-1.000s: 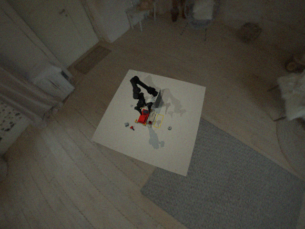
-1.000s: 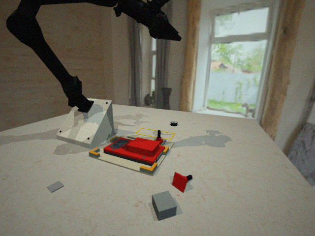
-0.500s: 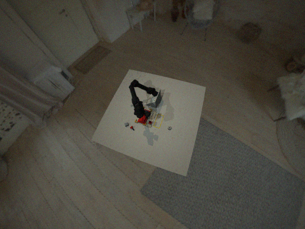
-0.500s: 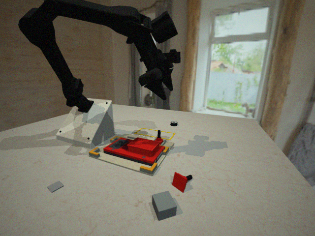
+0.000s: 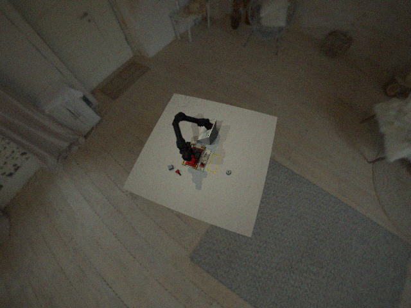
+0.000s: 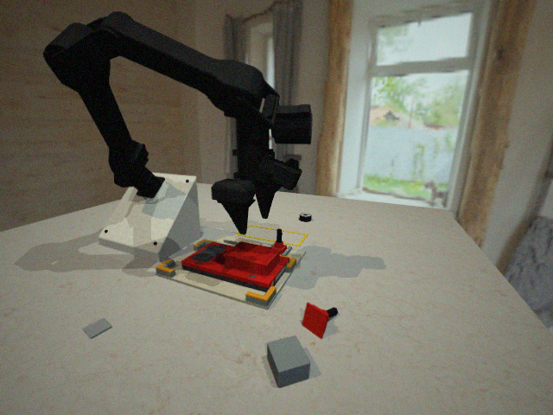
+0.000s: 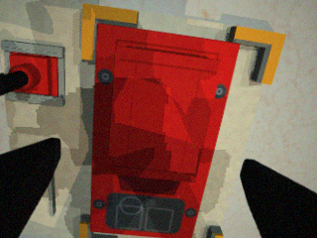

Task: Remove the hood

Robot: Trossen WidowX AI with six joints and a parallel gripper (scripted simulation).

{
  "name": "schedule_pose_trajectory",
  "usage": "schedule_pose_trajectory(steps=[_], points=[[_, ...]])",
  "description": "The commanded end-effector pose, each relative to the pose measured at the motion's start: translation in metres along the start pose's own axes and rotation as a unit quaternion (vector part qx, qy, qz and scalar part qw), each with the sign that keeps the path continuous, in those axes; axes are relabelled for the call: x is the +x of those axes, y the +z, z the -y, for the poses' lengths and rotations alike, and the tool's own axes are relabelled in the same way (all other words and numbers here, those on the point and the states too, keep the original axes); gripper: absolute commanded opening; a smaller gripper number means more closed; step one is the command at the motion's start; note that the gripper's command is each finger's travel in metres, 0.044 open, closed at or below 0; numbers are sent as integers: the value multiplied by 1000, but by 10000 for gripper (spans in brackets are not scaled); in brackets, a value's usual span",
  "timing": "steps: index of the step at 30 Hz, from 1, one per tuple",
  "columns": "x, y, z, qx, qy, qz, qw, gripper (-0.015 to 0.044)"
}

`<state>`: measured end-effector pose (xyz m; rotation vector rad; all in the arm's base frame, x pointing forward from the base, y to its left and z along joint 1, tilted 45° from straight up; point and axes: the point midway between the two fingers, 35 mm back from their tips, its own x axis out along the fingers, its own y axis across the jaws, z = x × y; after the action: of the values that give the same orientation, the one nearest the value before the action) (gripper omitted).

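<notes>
The red toy car (image 5: 191,161) (image 6: 236,272) (image 7: 106,55) lies flat on a cream board (image 6: 219,285) (image 7: 243,109). A raised red block (image 6: 252,258) (image 7: 149,104) and a dark grey panel show on its top; I cannot tell which part is the hood. My gripper (image 6: 253,224) (image 7: 154,157) is open and empty, pointing down above the car. In the wrist view its fingertips stand to either side of the red body. The marked area, a yellow outline (image 5: 218,163) (image 6: 303,239), lies beside the board. In the top view the arm hides part of the car.
Orange corner brackets (image 6: 261,296) (image 7: 110,15) surround the car. A red part with an upright black peg (image 6: 279,236) (image 7: 35,74) stands on the board. Loose are a red square with a peg (image 6: 314,320), a grey block (image 6: 288,359), a flat grey tile (image 6: 97,328) and a black ring (image 6: 305,217).
</notes>
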<state>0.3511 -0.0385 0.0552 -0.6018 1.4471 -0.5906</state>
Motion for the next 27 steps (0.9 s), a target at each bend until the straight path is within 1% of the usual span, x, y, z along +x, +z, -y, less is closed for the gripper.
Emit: schedule_pose_trajectory(steps=[1, 27], points=[[2, -2, 0, -1, -5, -3, 1000, 440], [20, -1, 1, -1, -4, -3, 1000, 440]])
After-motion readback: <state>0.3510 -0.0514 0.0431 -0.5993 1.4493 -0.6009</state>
